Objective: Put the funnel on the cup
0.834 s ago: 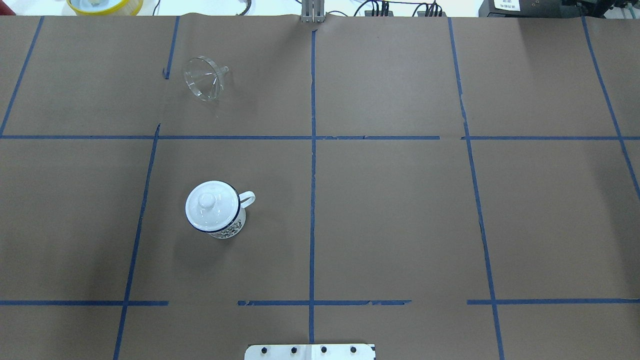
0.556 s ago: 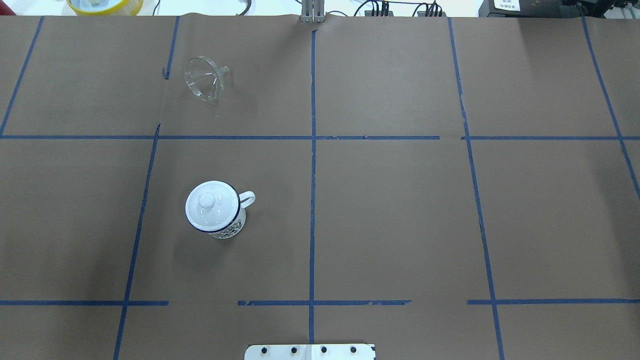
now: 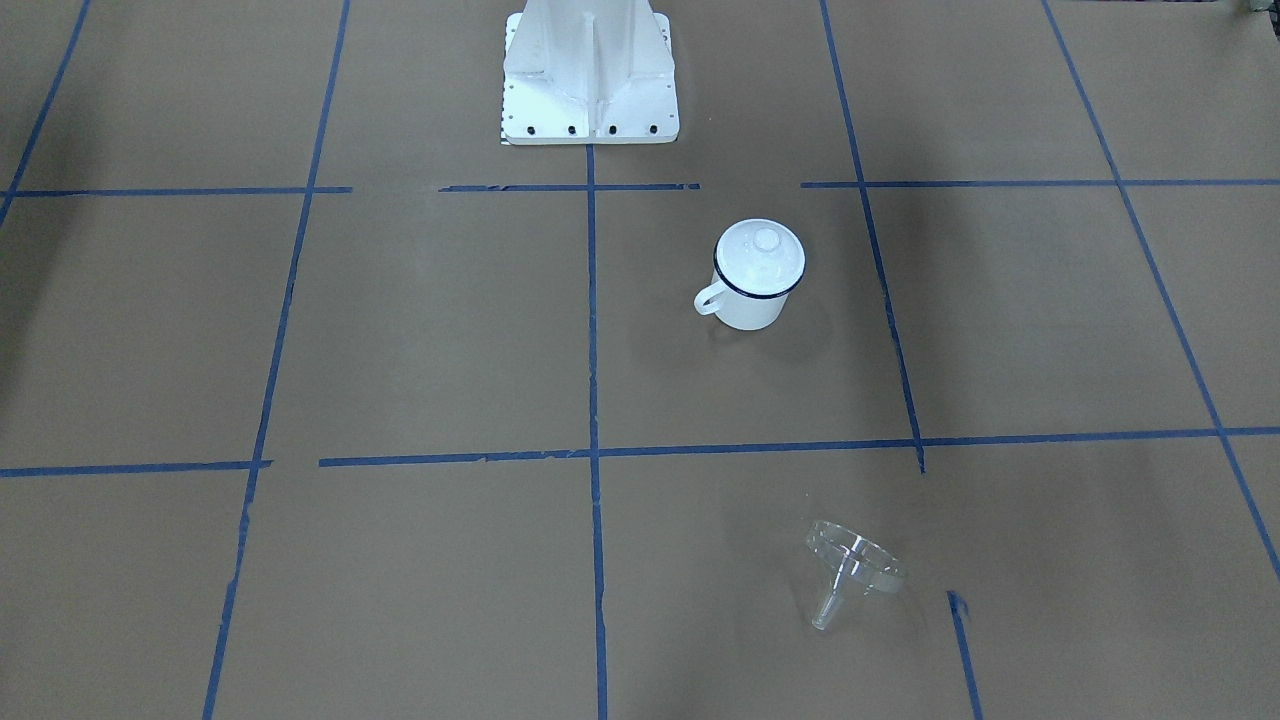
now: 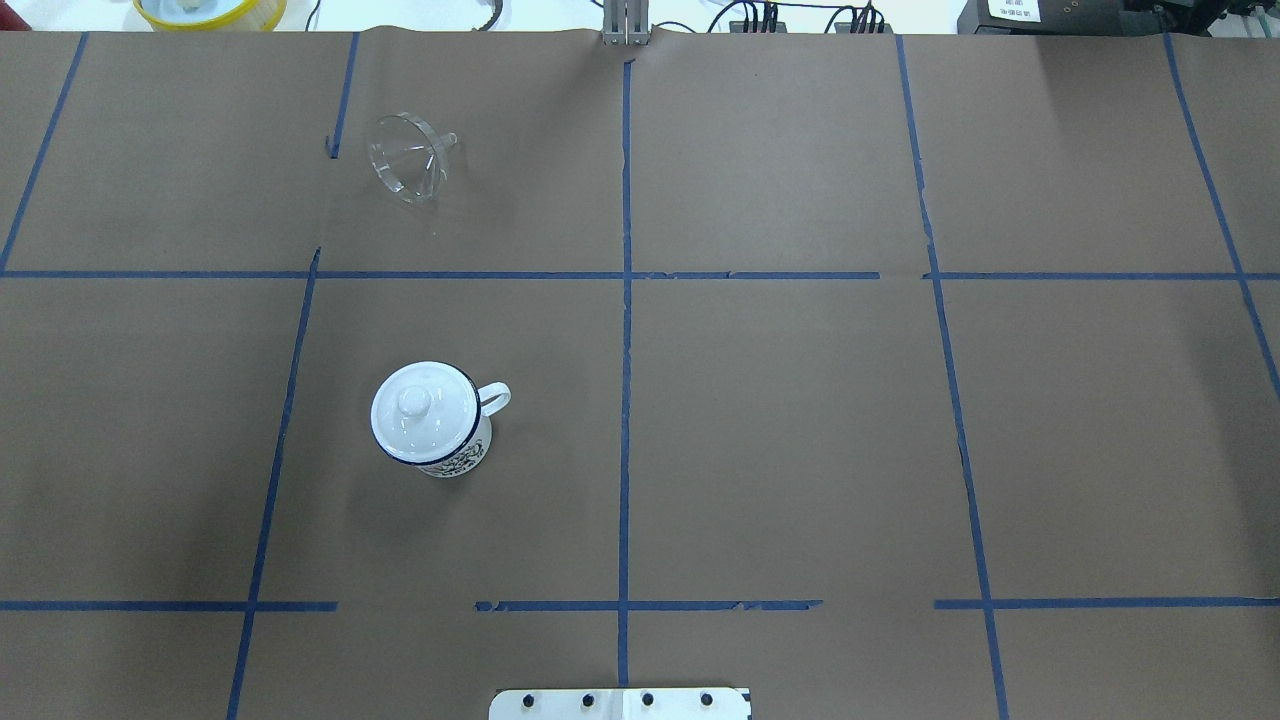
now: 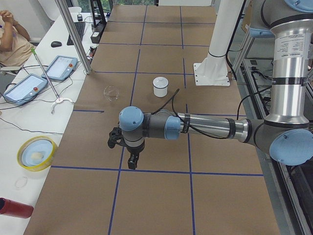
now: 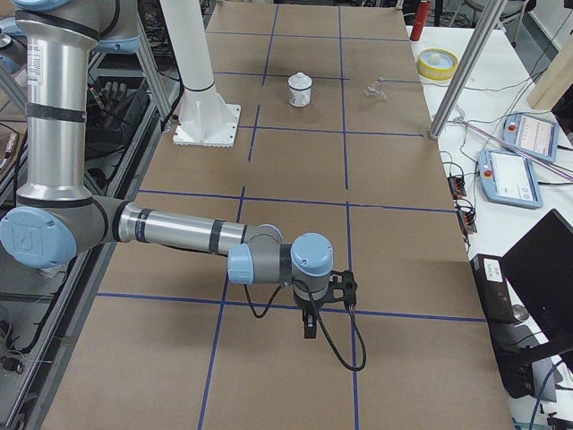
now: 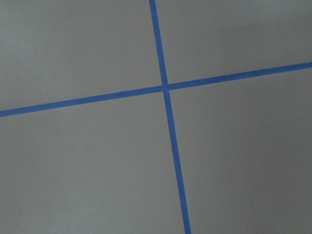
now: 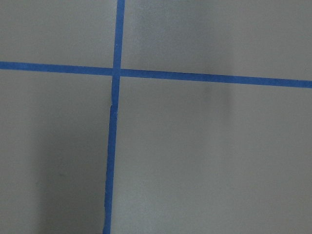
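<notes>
The clear funnel (image 4: 408,158) lies on its side on the brown table, far left; it also shows in the front view (image 3: 852,565). The white mug (image 4: 455,458) with a dark blue rim stands upright nearer me, its handle to the right. A white knobbed lid (image 4: 420,405) sits on it. The mug also shows in the front view (image 3: 750,308). My left gripper (image 5: 132,159) hangs over the table's left end, far from both. My right gripper (image 6: 309,327) hangs over the right end. I cannot tell whether either is open or shut.
My white base pedestal (image 3: 590,80) stands at the near table edge. A yellow bowl (image 4: 210,10) sits beyond the far edge. Teach pendants (image 5: 61,67), a metal pole (image 5: 73,34) and a red bottle (image 5: 14,208) are on the side bench.
</notes>
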Available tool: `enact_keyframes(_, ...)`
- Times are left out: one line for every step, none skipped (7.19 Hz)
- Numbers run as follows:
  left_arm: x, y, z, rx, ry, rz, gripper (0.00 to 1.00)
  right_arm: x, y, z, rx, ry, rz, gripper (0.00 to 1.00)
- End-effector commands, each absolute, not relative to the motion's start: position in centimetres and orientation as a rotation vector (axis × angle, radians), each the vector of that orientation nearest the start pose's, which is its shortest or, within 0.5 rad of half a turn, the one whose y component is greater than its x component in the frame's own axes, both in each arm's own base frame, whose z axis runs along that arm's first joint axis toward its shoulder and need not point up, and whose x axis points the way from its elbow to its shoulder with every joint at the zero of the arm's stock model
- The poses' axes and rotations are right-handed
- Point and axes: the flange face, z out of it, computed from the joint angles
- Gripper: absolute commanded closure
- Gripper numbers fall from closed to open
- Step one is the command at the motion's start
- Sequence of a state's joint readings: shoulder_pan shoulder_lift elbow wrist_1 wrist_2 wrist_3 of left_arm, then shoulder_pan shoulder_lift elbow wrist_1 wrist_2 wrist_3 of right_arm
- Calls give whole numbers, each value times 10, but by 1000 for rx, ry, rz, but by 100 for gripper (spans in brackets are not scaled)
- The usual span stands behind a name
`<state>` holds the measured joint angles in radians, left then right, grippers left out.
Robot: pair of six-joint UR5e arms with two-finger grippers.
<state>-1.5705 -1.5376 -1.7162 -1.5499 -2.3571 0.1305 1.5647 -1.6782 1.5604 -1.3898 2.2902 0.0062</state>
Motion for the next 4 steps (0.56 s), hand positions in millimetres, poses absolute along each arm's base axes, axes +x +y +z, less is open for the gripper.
enact_keyframes(-60, -505, 569, 340, 758, 248, 0, 65, -449, 700, 55, -720, -21, 0)
enact_keyframes(-60, -522, 559, 466, 745, 288, 0, 65, -449, 700, 55, -720, -21, 0)
enact_keyframes(-60, -544, 544, 565, 750, 272, 0, 65, -449, 700, 55, -720, -21, 0)
enact_keyframes(-56, -543, 539, 611, 779, 215, 0, 65, -449, 700, 56, -720, -23, 0)
